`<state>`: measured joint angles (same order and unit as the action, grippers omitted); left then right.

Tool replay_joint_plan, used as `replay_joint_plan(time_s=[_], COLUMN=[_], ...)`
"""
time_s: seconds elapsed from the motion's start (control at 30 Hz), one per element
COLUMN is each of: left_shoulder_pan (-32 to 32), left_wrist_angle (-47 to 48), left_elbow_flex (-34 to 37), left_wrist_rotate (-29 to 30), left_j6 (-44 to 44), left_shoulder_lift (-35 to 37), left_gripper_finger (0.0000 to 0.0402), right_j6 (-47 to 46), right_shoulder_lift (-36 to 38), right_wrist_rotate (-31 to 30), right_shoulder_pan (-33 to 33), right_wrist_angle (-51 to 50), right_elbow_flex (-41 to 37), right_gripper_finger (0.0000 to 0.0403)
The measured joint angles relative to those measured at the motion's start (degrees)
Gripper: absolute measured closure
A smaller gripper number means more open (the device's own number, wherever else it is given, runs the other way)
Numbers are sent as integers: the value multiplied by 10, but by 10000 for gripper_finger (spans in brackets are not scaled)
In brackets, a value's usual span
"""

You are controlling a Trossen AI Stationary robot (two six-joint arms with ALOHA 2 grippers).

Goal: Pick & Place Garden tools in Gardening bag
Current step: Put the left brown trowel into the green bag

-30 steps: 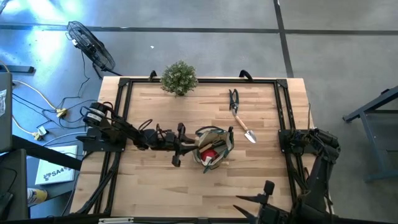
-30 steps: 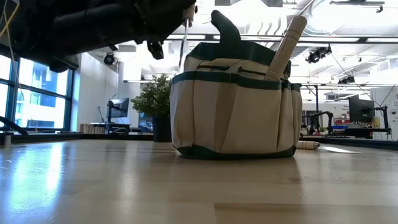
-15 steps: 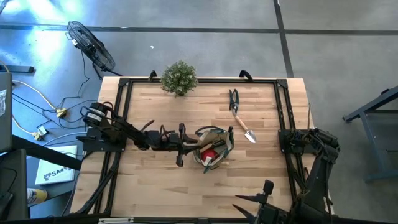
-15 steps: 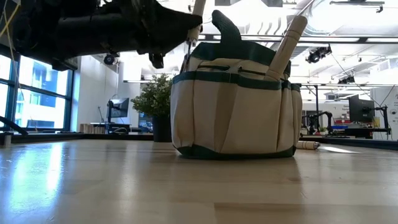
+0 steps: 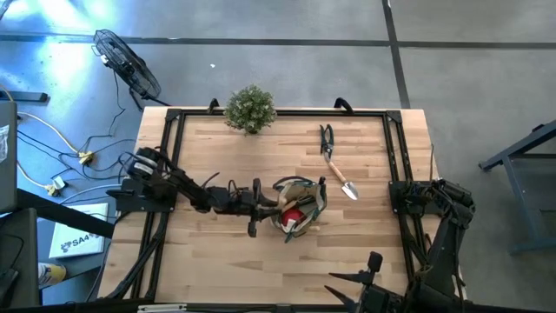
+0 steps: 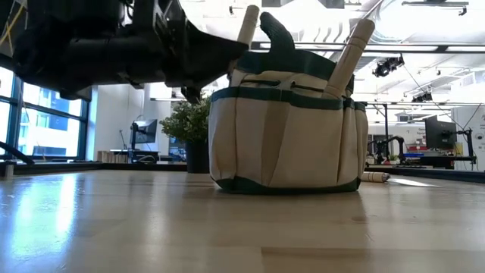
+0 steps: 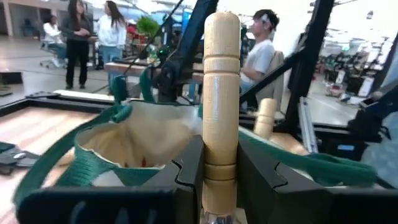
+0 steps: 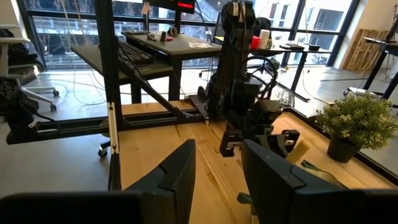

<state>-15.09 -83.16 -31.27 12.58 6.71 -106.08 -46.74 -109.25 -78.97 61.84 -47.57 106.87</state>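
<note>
The olive-and-tan gardening bag (image 5: 296, 209) stands at the table's middle, also in the low view (image 6: 286, 125). A red piece (image 5: 294, 215), a green handle (image 6: 276, 34) and a wooden handle (image 6: 352, 53) stick out of it. My left gripper (image 5: 261, 205) is at the bag's left rim, shut on a wooden-handled tool (image 7: 221, 93) whose working end is hidden. A trowel (image 5: 337, 174) and dark snips (image 5: 326, 136) lie flat at the far right. My right gripper (image 8: 217, 180) is open, parked near the table's front edge. My left gripper pinches the tool's wooden handle near its metal collar (image 7: 219, 180) between its two fingers. The fingers come level from the table's left. The handle stands nearly upright, and its free end (image 6: 248, 19) rises above the bag's left rim, clear of the table.
A bushy potted plant (image 5: 251, 109) stands at the table's far edge. Black frame rails (image 5: 395, 156) run along the table's sides. Bare wood lies near the front edge (image 5: 261, 269). People show in the room beyond in the left wrist view.
My left gripper has moved down at the bag's left rim, carrying the tool. The wooden handle's free end has come into the low view above that rim.
</note>
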Motion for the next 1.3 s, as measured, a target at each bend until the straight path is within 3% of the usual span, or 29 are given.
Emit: replay_joint_plan(time_s=[0.3, 0.63, 1.0, 1.3], left_shoulder_pan=[-40, -42, -40, -41], left_wrist_angle=[12, 12, 17, 26], left_elbow_flex=[0, 24, 29, 30], left_wrist_rotate=[15, 47, 32, 28], left_j6=[-19, -19, -10, 11], left_shoulder_lift=[-4, -3, -3, -3], left_gripper_finger=[341, 341, 341, 284], right_j6=[0, 0, 0, 0], right_shoulder_lift=[0, 0, 0, 0], right_wrist_rotate=[1, 1, 1, 1], right_shoulder_pan=[0, 0, 0, 0], right_wrist_angle=[0, 0, 0, 0], right_elbow_flex=[0, 0, 0, 0], right_gripper_finger=[282, 282, 282, 282])
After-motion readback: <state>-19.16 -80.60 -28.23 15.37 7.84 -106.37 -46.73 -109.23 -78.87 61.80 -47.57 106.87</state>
